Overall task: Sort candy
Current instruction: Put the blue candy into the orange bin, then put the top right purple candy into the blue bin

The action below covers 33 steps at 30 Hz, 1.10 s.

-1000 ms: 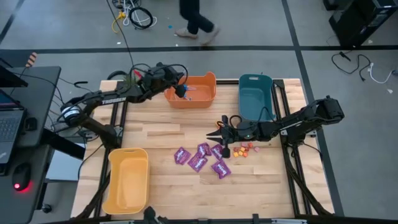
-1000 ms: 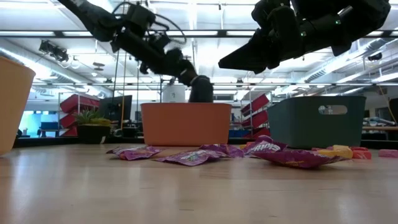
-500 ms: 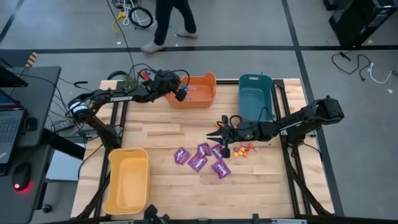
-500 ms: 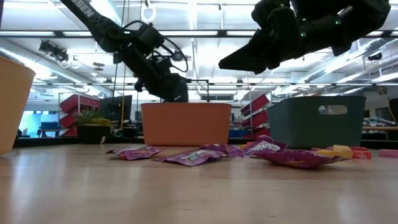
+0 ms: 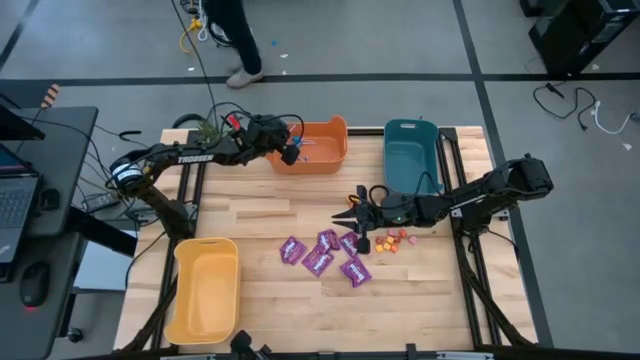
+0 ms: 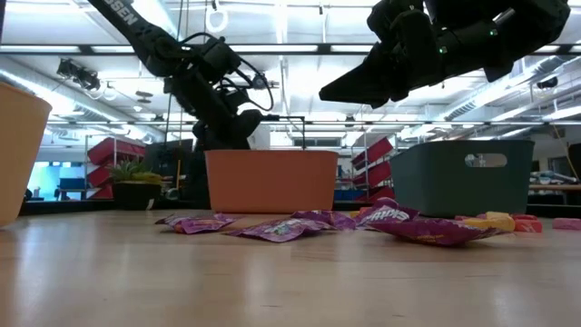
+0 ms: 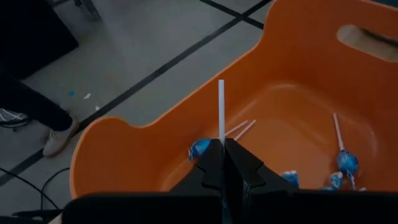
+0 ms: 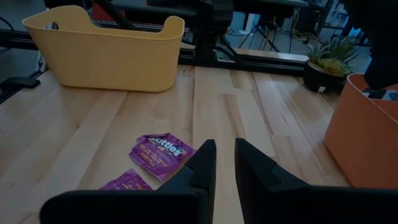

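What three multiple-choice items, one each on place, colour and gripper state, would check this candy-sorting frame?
1. Where is the left gripper?
A. over the yellow bin
B. at the orange bin's edge
C. over the purple packets

2. What colour is the bin nearest the right arm?
A. teal
B. yellow
C. white

3. What is the left gripper doing?
A. standing wide open
B. shut on a purple packet
C. shut on a lollipop stick

Answers: 1 B, the high view puts it at the rim of the orange bin. 2 A, the high view shows it teal. 3 C, the left wrist view shows a white lollipop stick pinched between the closed fingers.
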### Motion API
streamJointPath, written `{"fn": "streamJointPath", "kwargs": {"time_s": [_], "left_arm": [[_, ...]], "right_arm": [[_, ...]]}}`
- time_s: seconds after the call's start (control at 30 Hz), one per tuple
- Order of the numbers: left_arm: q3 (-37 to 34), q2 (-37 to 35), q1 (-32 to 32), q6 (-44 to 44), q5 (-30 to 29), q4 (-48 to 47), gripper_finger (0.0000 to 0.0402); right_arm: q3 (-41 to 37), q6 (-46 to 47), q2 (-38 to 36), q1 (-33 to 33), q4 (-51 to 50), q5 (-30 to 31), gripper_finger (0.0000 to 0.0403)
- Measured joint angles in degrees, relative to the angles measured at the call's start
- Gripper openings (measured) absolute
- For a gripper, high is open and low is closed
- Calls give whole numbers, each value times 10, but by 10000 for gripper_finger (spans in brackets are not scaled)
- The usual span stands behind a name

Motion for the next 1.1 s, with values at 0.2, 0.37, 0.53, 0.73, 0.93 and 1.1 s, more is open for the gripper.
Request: {"fn": "streamJointPath", "kwargs": {"time_s": [0.2, 0.37, 0.53, 0.73, 0.93, 1.1], "left_arm": [[0, 0, 0, 0, 0, -11, 6], [0, 0, 0, -1, 0, -9, 15], [0, 0, 0, -13, -3, -8, 29], [0, 0, 0, -13, -4, -8, 48], [0, 0, 0, -13, -4, -8, 66], [0, 0, 0, -13, -4, -8, 68]], "right_arm": [[0, 0, 0, 0, 0, 0, 46], [0, -2, 0, 0, 0, 0, 46], [0, -2, 0, 0, 0, 0, 46], [0, -2, 0, 0, 0, 0, 46], [0, -2, 0, 0, 0, 0, 46], [0, -3, 0, 0, 0, 0, 46]]}}
